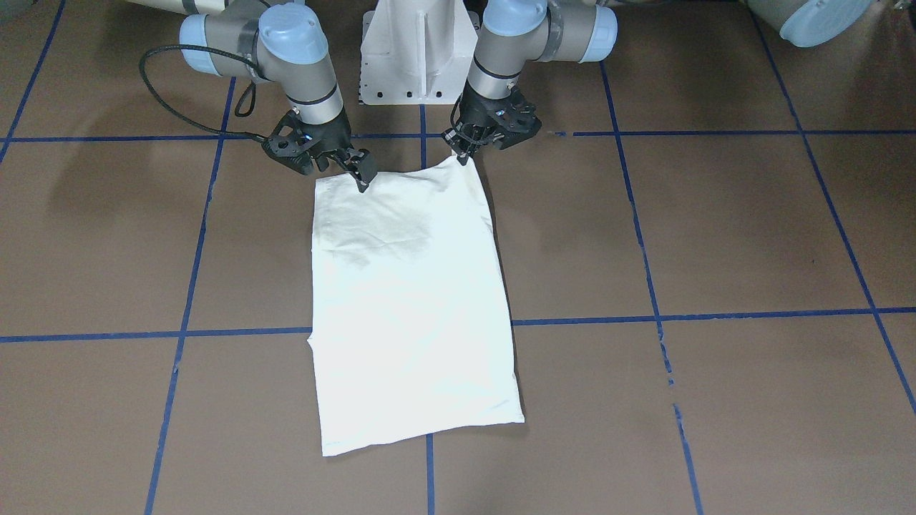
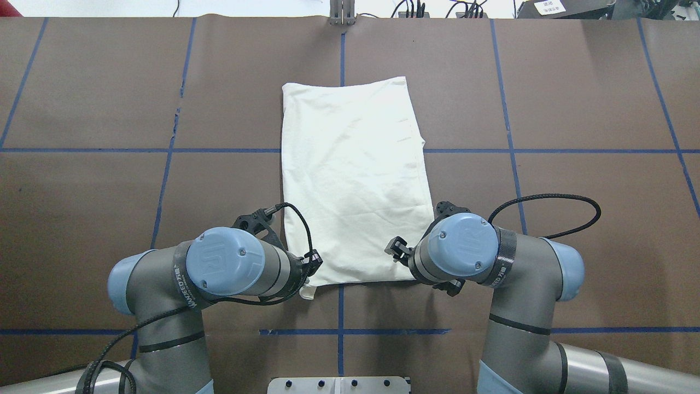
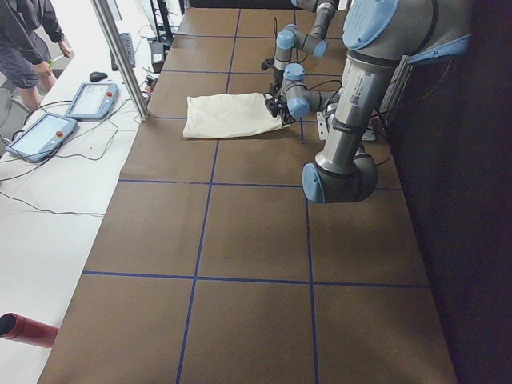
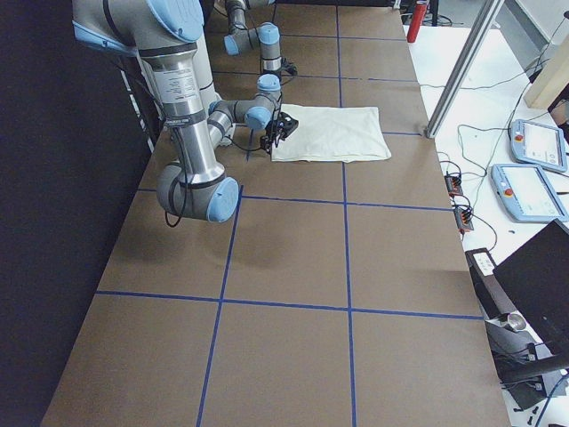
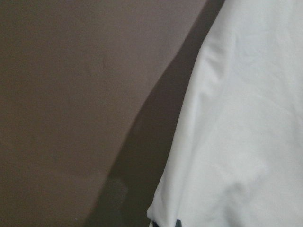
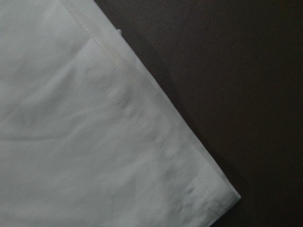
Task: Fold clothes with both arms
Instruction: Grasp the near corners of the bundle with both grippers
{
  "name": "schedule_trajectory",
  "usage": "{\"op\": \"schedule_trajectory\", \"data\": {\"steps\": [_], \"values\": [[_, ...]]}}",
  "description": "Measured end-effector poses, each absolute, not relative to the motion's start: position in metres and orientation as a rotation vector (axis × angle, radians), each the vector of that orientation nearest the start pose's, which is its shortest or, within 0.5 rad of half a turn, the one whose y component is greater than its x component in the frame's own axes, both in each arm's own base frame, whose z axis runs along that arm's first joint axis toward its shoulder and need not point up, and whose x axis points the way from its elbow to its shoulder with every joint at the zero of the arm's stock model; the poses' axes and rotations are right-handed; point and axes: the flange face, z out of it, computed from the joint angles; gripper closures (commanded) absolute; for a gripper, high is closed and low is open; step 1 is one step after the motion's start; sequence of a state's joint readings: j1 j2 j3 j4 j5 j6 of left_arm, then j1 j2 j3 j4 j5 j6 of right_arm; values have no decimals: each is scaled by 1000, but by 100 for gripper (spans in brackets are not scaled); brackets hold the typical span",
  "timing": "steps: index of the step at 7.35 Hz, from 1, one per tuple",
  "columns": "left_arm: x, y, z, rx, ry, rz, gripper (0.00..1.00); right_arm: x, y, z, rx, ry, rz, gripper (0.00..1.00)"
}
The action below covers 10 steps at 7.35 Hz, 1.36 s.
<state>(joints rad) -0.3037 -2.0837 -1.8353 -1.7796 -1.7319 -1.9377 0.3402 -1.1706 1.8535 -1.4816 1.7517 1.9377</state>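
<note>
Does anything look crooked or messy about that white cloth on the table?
Slightly. The folded shirt lies askew to the blue tape lines, and a small flap pokes out at its near corner by the left gripper. No damage shows.

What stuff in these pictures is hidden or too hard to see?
Underside of the shirt: against the table in every view.
Left gripper: overhead, its own wrist covers it.
Person: left view, cut off by the picture's edge.
</note>
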Motion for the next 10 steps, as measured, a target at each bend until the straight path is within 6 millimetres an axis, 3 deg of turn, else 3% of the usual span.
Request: {"op": "schedule_trajectory", "data": {"steps": [4,10], "values": [[561,-299,225,-178,998,-528,100,-548,-299,309,-192,-745,584,0],[562,-298,225,-180,998,-530,100,-554,-302,314,-162,-735,585,2]]}}
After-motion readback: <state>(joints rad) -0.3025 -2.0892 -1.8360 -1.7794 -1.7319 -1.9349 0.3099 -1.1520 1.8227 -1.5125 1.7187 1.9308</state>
